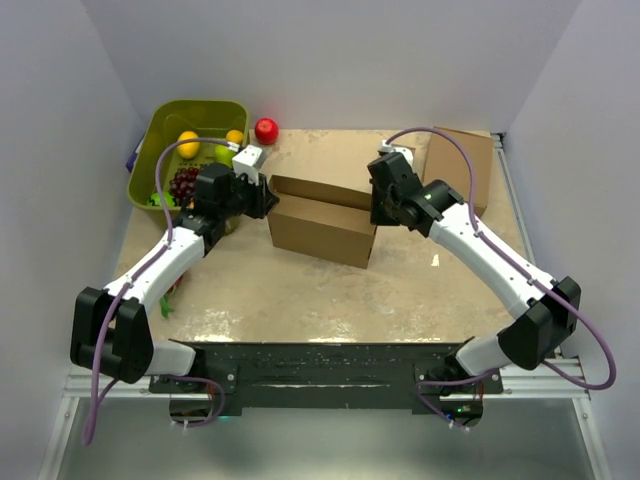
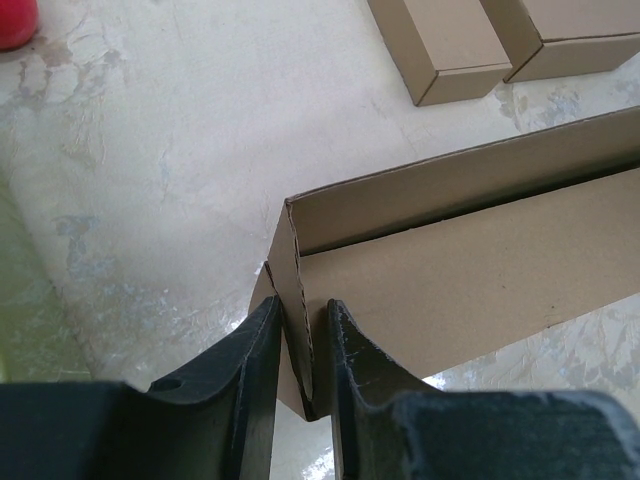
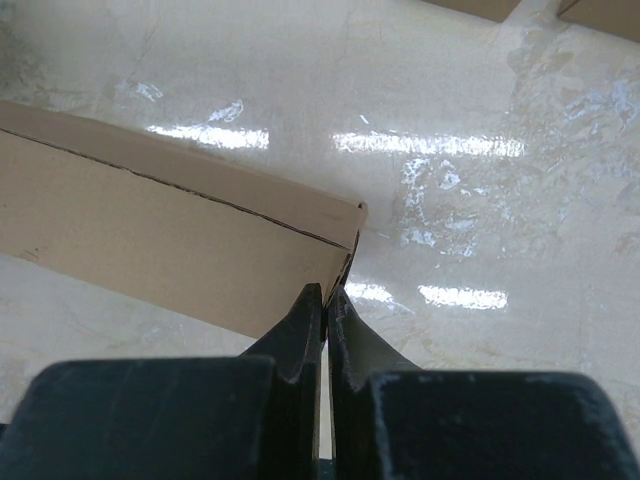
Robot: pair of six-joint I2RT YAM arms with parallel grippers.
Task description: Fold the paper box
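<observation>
My left gripper (image 2: 304, 330) pinches, jaws barely parted, the end wall of the shallow brown corrugated cardboard box (image 2: 450, 290) stretching ahead-right. My right gripper (image 3: 325, 300), fully closed and empty, noses its corner just ahead. The box looks light, stiff and easily creased, so I'd grip the walls near the folds.

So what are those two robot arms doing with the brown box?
They are folding a cardboard box in the middle of the table. The left gripper grips the box's left end wall between its fingers. The right gripper, closed tight, has its tips at the right end corner. The box's walls are up, but its top is open.
</observation>
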